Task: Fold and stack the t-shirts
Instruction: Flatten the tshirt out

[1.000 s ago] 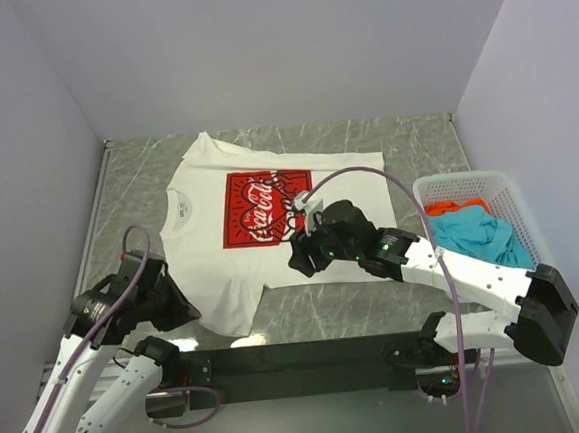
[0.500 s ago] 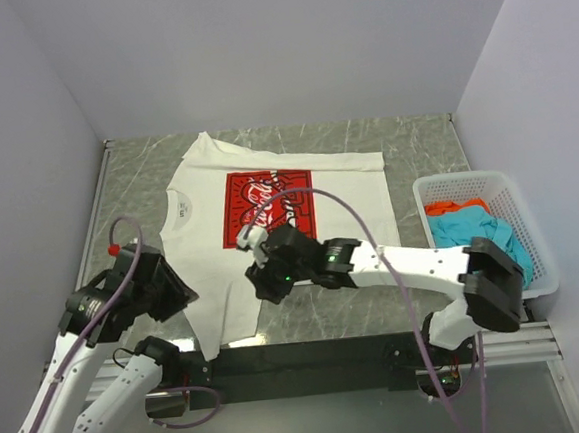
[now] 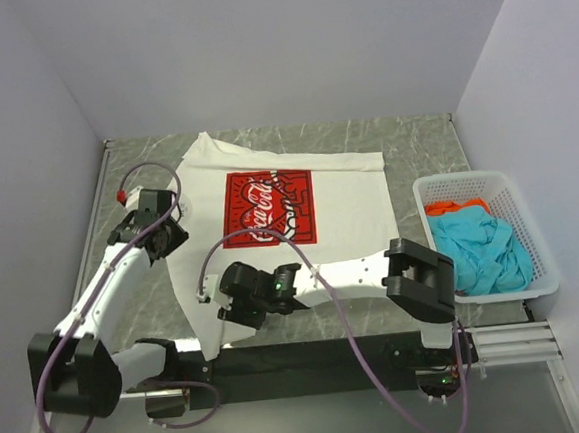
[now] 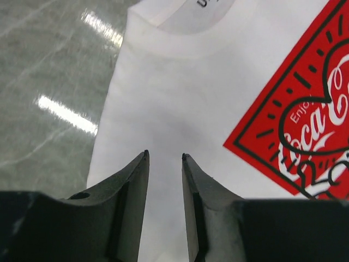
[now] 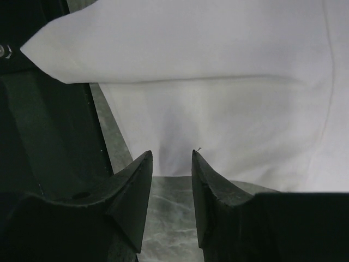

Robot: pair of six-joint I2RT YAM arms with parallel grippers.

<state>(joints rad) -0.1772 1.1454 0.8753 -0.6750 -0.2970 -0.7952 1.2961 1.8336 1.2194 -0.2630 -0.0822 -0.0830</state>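
Sprawling white t-shirt (image 3: 354,211), "Enjoy Coca-Cola" print (image 4: 305,125)

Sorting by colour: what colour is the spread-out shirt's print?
The print is red with white lettering and black lines, clearest in the left wrist view.

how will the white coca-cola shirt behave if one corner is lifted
Probably floppy: the white t-shirt lies flat with soft creases and a folded-over flap, so a lifted corner would likely drape. It may also slide on the glossy table if pushed.
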